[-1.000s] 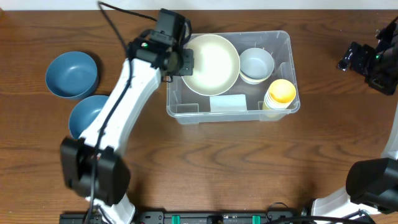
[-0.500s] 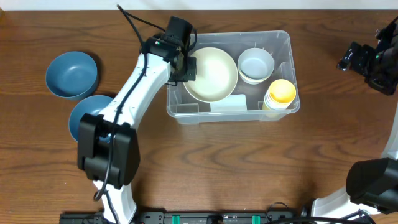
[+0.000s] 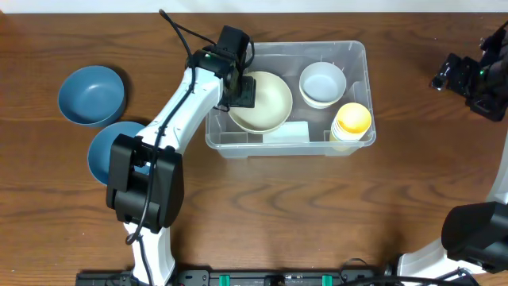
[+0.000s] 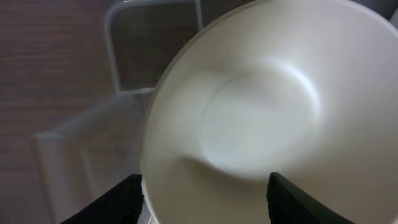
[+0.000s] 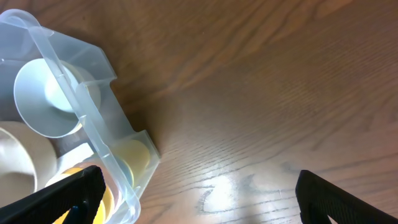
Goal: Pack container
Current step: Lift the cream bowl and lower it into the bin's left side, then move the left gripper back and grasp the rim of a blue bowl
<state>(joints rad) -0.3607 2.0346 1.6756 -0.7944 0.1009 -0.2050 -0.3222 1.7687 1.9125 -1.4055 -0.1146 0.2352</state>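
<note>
The container [image 3: 359, 49] is a clear rectangular bin at the table's upper middle. In it lie a large cream bowl [image 3: 266, 103] on the left, a small white bowl [image 3: 322, 83], a stack of yellow cups [image 3: 353, 119] and a pale label [image 3: 286, 133]. My left gripper [image 3: 240, 89] hangs over the bin's left end at the cream bowl's rim. In the left wrist view the cream bowl [image 4: 261, 118] fills the frame, and my left gripper [image 4: 205, 208] is open with its fingers wide apart. My right gripper [image 5: 199, 205] is open over bare wood, right of the container [image 5: 93, 106].
Two blue bowls sit at the table's left: one [image 3: 91, 94] stands free, the other [image 3: 103, 151] is partly hidden under my left arm. My right gripper [image 3: 468, 79] is by the table's right edge. The bin's wall [image 4: 124, 62] shows beside the cream bowl.
My left gripper has opened and let go of the cream bowl, which has sunk lower into the bin's left end. The bin has slid slightly left. The right arm has not moved.
</note>
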